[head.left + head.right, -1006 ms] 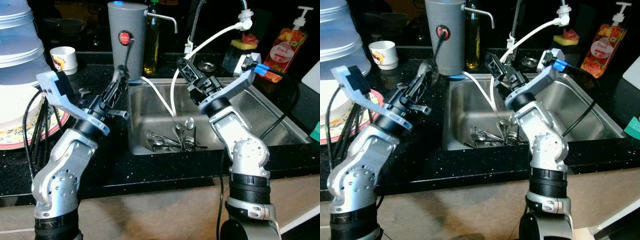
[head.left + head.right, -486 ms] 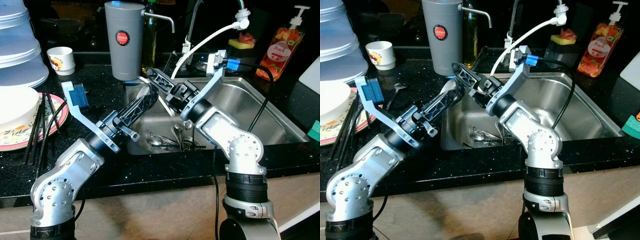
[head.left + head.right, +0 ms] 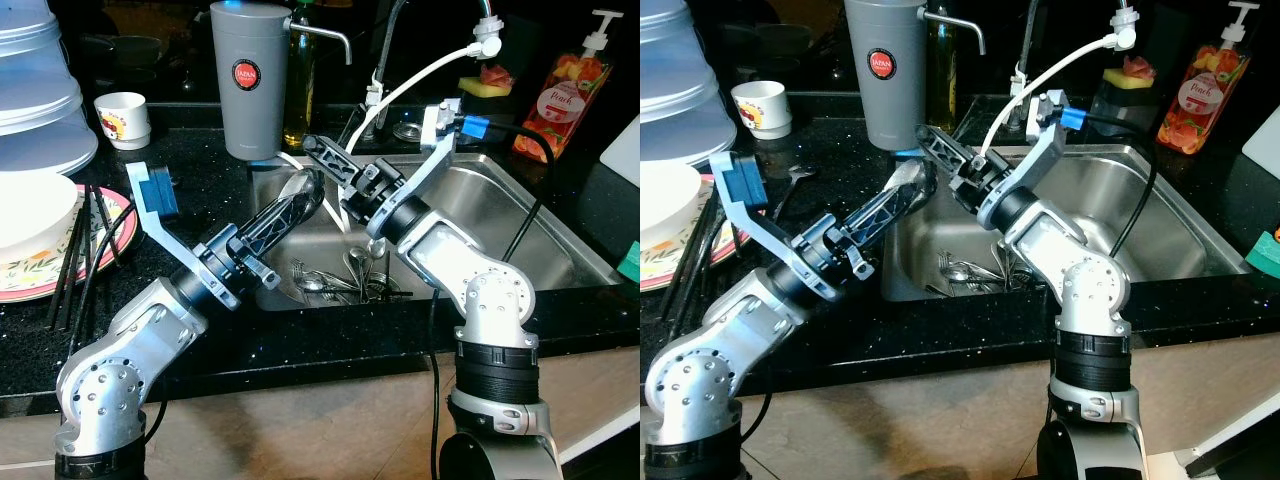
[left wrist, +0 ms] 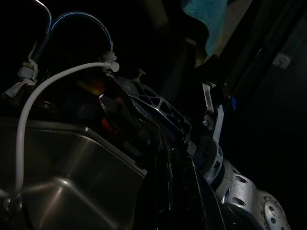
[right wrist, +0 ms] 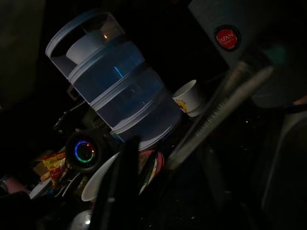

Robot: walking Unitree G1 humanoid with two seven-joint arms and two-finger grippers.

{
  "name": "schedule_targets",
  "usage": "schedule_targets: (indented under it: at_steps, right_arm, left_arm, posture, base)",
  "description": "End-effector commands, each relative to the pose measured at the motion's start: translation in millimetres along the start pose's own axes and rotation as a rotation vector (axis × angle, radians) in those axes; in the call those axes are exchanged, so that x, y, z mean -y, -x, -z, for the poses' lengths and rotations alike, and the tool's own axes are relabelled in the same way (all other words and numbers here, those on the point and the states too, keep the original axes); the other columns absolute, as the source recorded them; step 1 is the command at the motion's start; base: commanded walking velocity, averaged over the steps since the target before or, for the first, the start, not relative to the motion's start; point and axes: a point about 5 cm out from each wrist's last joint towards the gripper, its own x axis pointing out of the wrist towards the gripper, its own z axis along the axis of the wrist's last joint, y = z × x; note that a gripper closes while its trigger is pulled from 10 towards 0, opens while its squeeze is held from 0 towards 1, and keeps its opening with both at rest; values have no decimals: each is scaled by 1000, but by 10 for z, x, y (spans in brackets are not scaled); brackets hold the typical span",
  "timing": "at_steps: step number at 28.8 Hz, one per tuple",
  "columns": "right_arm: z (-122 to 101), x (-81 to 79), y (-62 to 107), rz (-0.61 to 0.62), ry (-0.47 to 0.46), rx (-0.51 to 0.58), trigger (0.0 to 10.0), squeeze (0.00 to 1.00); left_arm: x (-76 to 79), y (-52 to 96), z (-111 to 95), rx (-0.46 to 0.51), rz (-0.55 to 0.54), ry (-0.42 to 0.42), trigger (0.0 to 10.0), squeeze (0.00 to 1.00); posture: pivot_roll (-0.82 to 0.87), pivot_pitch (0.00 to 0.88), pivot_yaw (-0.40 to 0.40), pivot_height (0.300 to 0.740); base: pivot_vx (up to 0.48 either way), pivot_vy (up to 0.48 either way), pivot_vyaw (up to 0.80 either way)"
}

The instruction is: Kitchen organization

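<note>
Left eye view: both arms reach in over the back left part of the steel sink (image 3: 560, 235), their fingertips meeting above the basin.
Left gripper (image 3: 305, 190): stretched from 8 o'clock toward the centre; a pale, shiny, spoon-like utensil (image 3: 300, 188) lies along its tip. Jaws appear closed on it, though the blur leaves me unsure.
Right gripper (image 3: 330, 158): comes in from 4 o'clock, fingers pointing to 10 o'clock, just beside the left tip. Whether its jaws are apart or together, I cannot tell.
Why held so: judging by the two tips meeting over the basin, this looks like a handover or a regrasp of the utensil, done above the sink so a slip lands among the other cutlery.
Cutlery pile (image 3: 345, 280): spoons and forks heaped on the sink floor at 6 o'clock below the grippers, likely the stock being sorted.
Surface (image 3: 200, 190): black stone, sink set into it.
Grey dispenser (image 3: 250, 80): upright at 12 o'clock, behind the sink's left corner.
White hose (image 3: 420, 75): arcs from the tap down into the basin, close behind the right gripper; a snag risk.
Plate (image 3: 30, 275): at 9 o'clock, with dark chopsticks (image 3: 95, 235) leaning on it.
Soap bottle (image 3: 560, 90): at 2 o'clock, well apart.
</note>
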Motion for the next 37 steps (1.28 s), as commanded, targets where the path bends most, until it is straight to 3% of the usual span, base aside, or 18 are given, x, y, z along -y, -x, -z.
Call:
schedule_targets:
  at_steps: [1,16,17,18,19,20,21,30,37]
  right_arm:
    - [-9,-9,6,5,3,0,0,0]
    - [-72,-19,13,-10,-40,45,0,0]
    - [-79,-16,17,-9,-42,48,0,0]
    - [-79,-16,17,-9,-42,48,0,0]
    - [-87,-12,20,-9,-44,51,0,0]
    - [-87,-12,20,-9,-44,51,0,0]
    - [-96,-6,22,-7,-47,55,0,0]
    - [-159,42,23,6,-52,73,0,0]
    - [-278,164,44,72,20,110,0,0]
  left_arm:
    - [63,5,-15,-5,34,-8,0,0]
    - [28,-4,-3,-11,-6,-12,0,24]
    - [22,-7,0,-14,-12,-17,0,459]
    - [22,-7,0,-14,-12,-17,0,459]
    - [6,-11,1,-16,-30,-25,7412,1000]
    - [6,-11,1,-16,-30,-25,7412,1000]
    - [-5,-14,-3,-14,-39,-31,10000,1000]
    - [-31,-8,-43,6,-54,-35,10000,1000]
    - [-106,2,-88,23,-125,-98,10000,1000]
  posture:
    - [-7,115,-45,740]
    - [-7,97,-43,740]
    - [-8,95,-43,740]
    - [-8,95,-43,740]
    - [-8,96,-42,740]
    - [-8,96,-42,740]
    - [-8,96,-42,740]
    - [-7,108,-46,740]
    - [-8,111,-47,740]
  base:
    - [0,0,0]
    - [0,0,0]
    - [0,0,0]
    - [0,0,0]
    - [0,0,0]
    - [0,0,0]
    - [0,0,0]
    - [0,0,0]
    - [0,0,0]
